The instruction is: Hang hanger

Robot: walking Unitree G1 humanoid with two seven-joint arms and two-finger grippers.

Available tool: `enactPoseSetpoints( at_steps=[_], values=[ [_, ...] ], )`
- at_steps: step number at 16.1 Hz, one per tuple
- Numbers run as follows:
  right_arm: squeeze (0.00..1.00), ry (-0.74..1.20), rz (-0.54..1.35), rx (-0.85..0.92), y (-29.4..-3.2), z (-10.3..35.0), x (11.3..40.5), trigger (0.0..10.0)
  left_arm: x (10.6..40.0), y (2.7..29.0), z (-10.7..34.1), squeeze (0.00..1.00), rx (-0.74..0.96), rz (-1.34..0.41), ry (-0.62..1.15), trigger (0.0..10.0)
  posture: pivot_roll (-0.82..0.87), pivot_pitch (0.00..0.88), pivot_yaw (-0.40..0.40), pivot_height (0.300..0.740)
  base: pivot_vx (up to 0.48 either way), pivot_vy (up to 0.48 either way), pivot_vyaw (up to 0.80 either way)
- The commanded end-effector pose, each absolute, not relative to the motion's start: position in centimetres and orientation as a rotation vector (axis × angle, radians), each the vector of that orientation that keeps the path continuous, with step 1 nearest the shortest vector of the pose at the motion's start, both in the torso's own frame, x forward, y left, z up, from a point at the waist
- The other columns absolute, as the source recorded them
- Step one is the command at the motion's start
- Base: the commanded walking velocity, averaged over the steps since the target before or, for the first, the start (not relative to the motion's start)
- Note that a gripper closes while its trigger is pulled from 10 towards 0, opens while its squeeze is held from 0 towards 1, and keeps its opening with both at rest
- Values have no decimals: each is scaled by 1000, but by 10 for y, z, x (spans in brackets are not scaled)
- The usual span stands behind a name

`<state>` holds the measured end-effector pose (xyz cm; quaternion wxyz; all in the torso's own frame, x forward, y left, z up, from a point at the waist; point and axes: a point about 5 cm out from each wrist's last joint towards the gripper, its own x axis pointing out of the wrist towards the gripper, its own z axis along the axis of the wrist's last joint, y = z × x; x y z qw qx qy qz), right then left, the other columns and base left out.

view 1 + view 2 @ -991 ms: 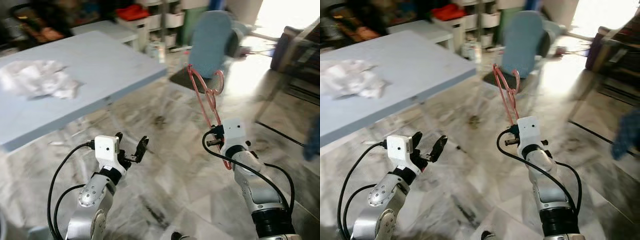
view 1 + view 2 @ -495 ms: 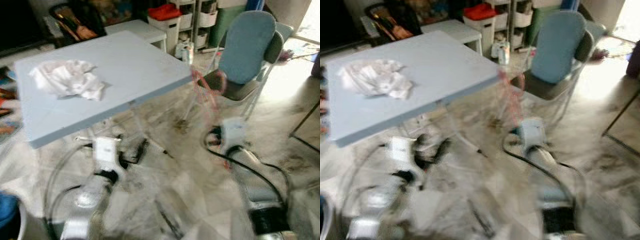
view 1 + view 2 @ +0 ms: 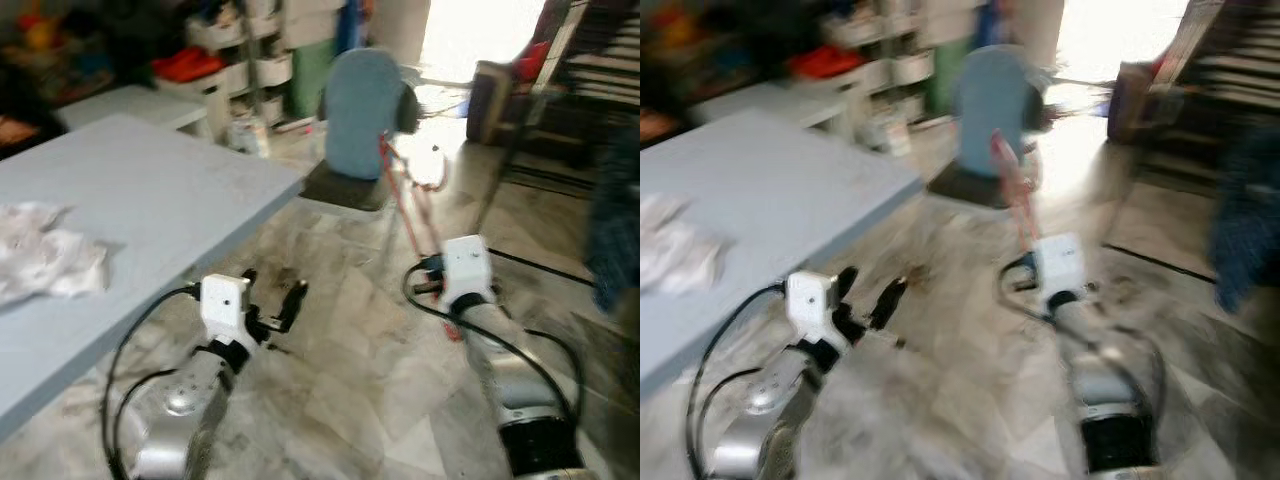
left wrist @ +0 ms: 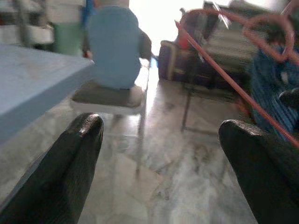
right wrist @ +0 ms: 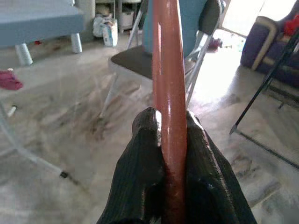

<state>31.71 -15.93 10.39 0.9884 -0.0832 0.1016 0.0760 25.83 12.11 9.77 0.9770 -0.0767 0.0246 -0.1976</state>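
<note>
One part of the task looked done: the right gripper [image 5: 170, 154] had its two black fingers [image 5: 140, 172] pressed tight on the bar of the pink hanger [image 3: 405, 195], which rose up and forward from the gripper, with its hook near the seat of the blue chair [image 3: 360, 110] in the head views. By my judgement the hanging itself was not yet done, because the hanger was only carried in the air above the marble floor [image 3: 340, 360] and touched no rail. The left gripper [image 4: 161, 149] was wide open and held nothing, low in front of the robot beside the grey table [image 3: 150, 190], where a white crumpled cloth [image 3: 45, 265] lay. A black rack with horizontal bars could be made out at the upper right of the head views. The right side of the room was blurred, so the dark blue shape [image 3: 615, 220] there could not be named. The lower end of the hanger showed below the right gripper.
</note>
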Motion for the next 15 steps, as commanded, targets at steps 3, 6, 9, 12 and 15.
enactPoseSetpoints(
  at_steps=[3, 6, 9, 12, 15],
  values=[
    [0, 184, 128, -178, -164, 109, 319, 10000, 257, 115, 96, 0, -139, -436, 62, 10000, -128, 0, 40, 736, 461, 0, -800],
    [0, 202, 111, -193, -165, 106, 319, 10000, 256, 112, 94, 0, -134, -455, 74, 10000, -129, 0, 41, 736, 480, 0, -800],
    [0, 228, 94, -206, -168, 102, 318, 10000, 255, 111, 92, 0, -129, -464, 88, 10000, -130, 0, 41, 736, 480, 0, -800],
    [0, 251, 98, -213, -166, 97, 317, 10000, 255, 110, 91, 0, -124, -473, 98, 10000, -131, 0, 43, 736, 480, 0, -544],
    [0, 265, 99, -212, -166, 95, 316, 10000, 255, 110, 90, 0, -120, -473, 105, 10000, -130, 0, 43, 736, 470, 0, -135]
  ],
)
